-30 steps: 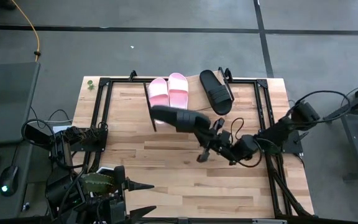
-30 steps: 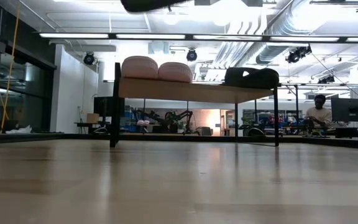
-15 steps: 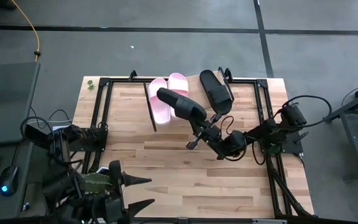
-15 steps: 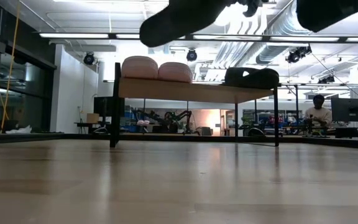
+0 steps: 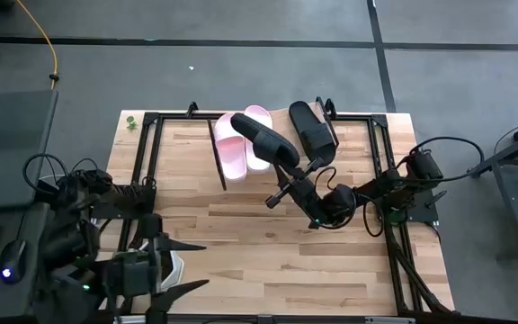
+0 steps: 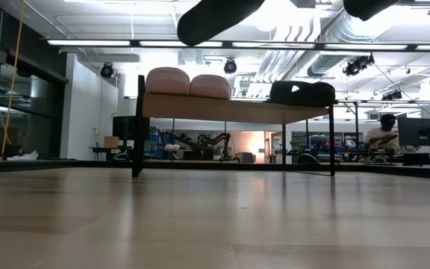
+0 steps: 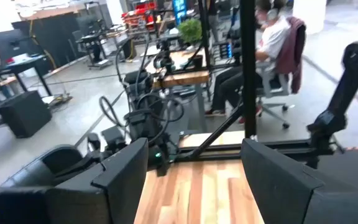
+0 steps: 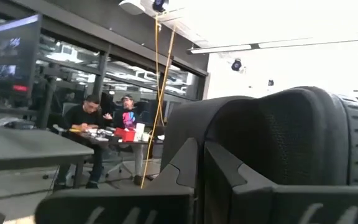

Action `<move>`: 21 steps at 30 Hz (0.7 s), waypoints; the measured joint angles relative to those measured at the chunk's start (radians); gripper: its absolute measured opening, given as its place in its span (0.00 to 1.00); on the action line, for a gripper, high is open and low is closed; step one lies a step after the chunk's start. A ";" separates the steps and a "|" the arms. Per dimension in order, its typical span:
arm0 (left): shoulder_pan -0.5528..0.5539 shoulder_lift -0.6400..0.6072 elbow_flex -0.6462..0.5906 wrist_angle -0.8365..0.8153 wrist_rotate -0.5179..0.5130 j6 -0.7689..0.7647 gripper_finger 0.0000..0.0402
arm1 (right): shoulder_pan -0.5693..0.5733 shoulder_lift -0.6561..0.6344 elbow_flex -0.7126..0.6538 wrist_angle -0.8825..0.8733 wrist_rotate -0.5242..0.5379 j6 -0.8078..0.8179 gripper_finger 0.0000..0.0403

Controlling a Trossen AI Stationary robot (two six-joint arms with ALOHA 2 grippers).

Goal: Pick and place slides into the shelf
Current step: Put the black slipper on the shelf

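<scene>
A black slide (image 5: 263, 139) hangs in the air in my right gripper (image 5: 288, 173), over the two pale pink slides (image 5: 241, 144) on the shelf (image 5: 281, 115). The low view shows it high above the shelf (image 6: 234, 109) as a dark shape (image 6: 219, 13). Both pink slides (image 6: 189, 82) and a second black slide (image 5: 313, 133) rest sole-down on the shelf panel. My left gripper (image 5: 190, 265) is open near the table's near-left corner, and in the left wrist view (image 7: 194, 180) nothing lies between its fingers. My right gripper is shut on the black slide at its near-right end (image 5: 290, 162), coming level from the table's right. The slide is lifted clear and reaches out toward the far left. In the right wrist view its rounded black body (image 8: 291, 137) sits just beyond the fingers (image 8: 182, 165), which hide the contact.
Black metal frame rails (image 5: 151, 171) run along the table's left and right sides. The wood tabletop (image 5: 241, 234) stretches between the shelf and the near edge. People sit at desks in the room beyond (image 6: 383, 134).
My right gripper has moved toward the table's far edge, carrying the black slide from over the middle of the table to above the pink slides. The slide has turned from lying left-right to pointing toward the far left. My left arm has shifted slightly.
</scene>
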 joint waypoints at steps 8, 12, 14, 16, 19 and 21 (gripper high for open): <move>-0.053 -0.033 0.000 0.013 0.001 0.052 0.61 | -0.089 0.020 -0.004 0.000 0.061 0.081 0.00; -0.079 -0.040 0.000 0.010 -0.007 0.063 0.61 | -0.134 0.022 -0.004 0.001 0.098 0.103 0.00; -0.093 -0.038 0.000 0.006 -0.018 0.085 0.61 | -0.154 0.022 -0.004 0.000 0.119 0.142 0.00; -0.095 -0.038 0.000 0.006 -0.021 0.103 0.61 | -0.174 0.022 -0.004 0.000 0.131 0.195 0.00; -0.093 -0.038 0.000 0.002 -0.022 0.108 0.61 | -0.199 0.038 -0.004 0.000 0.148 0.266 0.00; -0.092 -0.039 0.000 -0.004 -0.031 0.122 0.61 | -0.212 0.049 -0.004 -0.003 0.168 0.298 0.00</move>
